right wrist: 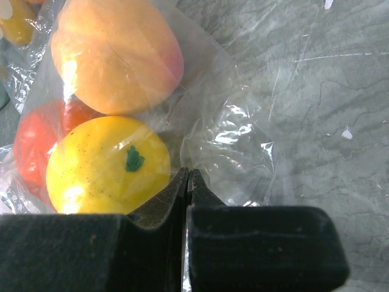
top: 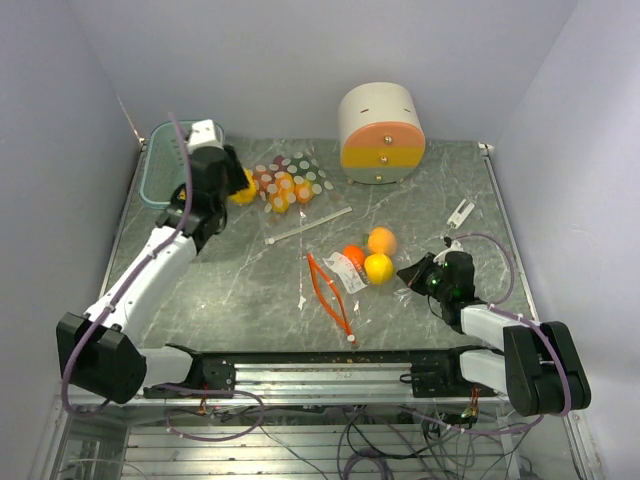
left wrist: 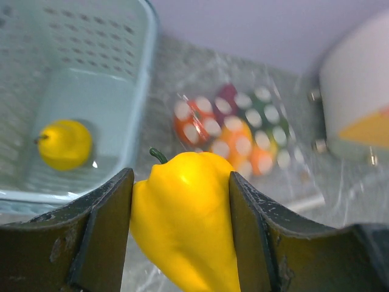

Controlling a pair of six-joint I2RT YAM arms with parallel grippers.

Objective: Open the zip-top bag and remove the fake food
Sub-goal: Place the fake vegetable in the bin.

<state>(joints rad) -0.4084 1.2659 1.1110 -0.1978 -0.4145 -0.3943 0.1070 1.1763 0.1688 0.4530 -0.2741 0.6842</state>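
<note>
The clear zip-top bag [top: 345,272] with an orange zip lies mid-table, and my right gripper [top: 412,272] is shut on its right-hand plastic edge [right wrist: 237,140]. Inside the bag are pieces of fake food: a yellow citrus [right wrist: 106,164], a peach [right wrist: 115,55] and a red piece [right wrist: 33,140]. My left gripper [top: 238,186] is at the back left beside the teal basket [top: 160,165]. It is shut on a yellow pepper [left wrist: 182,225], which sits between both fingers [left wrist: 106,225]. Another yellow fruit [left wrist: 64,144] lies in the basket.
A polka-dot bag of small fruits [top: 287,182] lies right of the left gripper. A large cream-and-orange round container [top: 380,133] stands at the back. A white strip [top: 308,226] and a small white tag [top: 461,212] lie on the marbled table.
</note>
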